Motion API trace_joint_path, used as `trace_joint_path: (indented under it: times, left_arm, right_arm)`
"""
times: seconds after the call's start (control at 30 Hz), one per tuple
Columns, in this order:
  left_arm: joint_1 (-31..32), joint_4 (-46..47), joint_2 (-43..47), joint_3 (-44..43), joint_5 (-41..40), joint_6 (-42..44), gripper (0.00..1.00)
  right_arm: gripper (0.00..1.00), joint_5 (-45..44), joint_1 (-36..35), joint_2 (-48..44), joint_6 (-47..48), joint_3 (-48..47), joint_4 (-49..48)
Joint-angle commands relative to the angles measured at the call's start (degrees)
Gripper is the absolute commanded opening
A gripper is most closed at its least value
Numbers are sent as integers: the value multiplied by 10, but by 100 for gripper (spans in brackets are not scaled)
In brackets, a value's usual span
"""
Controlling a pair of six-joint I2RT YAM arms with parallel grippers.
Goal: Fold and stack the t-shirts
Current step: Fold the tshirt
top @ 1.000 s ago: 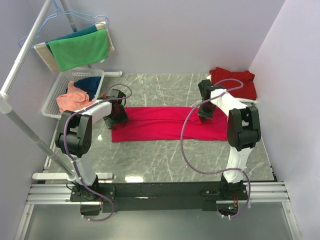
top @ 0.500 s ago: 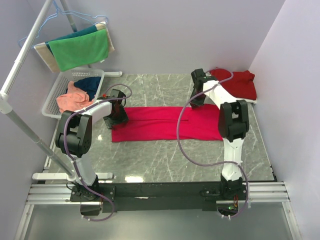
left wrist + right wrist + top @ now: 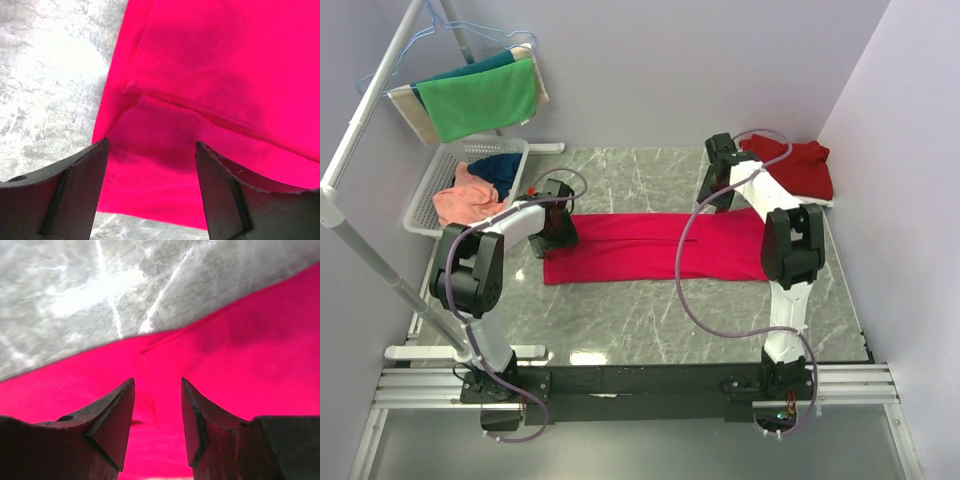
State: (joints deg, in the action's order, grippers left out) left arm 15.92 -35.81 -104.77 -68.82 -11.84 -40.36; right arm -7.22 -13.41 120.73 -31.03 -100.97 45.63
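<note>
The pink shirt (image 3: 655,247) lies flat mid-worktop (image 3: 620,180), folded into a long strip whose long axis runs left to right across the arms' front. I cannot tell which end holds the collar. The left pincer (image 3: 150,150) hangs over the strip's left end, jaws wide, nothing between them; a seam crosses the cloth just beyond it. The right pincer (image 3: 157,385) is at the strip's far edge, right of middle, jaws narrowly apart and empty. A maroon shirt (image 3: 800,165) sits folded in the far right corner. Salmon (image 3: 465,197) and navy (image 3: 500,167) shirts are bunched in the basket (image 3: 425,195) far left.
</note>
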Motion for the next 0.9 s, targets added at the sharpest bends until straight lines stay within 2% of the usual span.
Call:
trace_joint_path:
  times: [0.0,0.27,0.53,0.87]
  left_arm:
    - [7,12,51,-3,-19,24,76]
    - [10,43,85,-39,21,65,80]
    - [11,8,-25,-134,32,82,80]
    - [11,-14,-68,-105,39,22,79]
  right_arm:
    - [49,-2,-5,-73,-3,9,2]
    - [49,-15,-16,-107,-23,92,21]
    - [48,-4,-23,-123,-46,147,9]
    - [47,-12,-25,-147,-47,150,18]
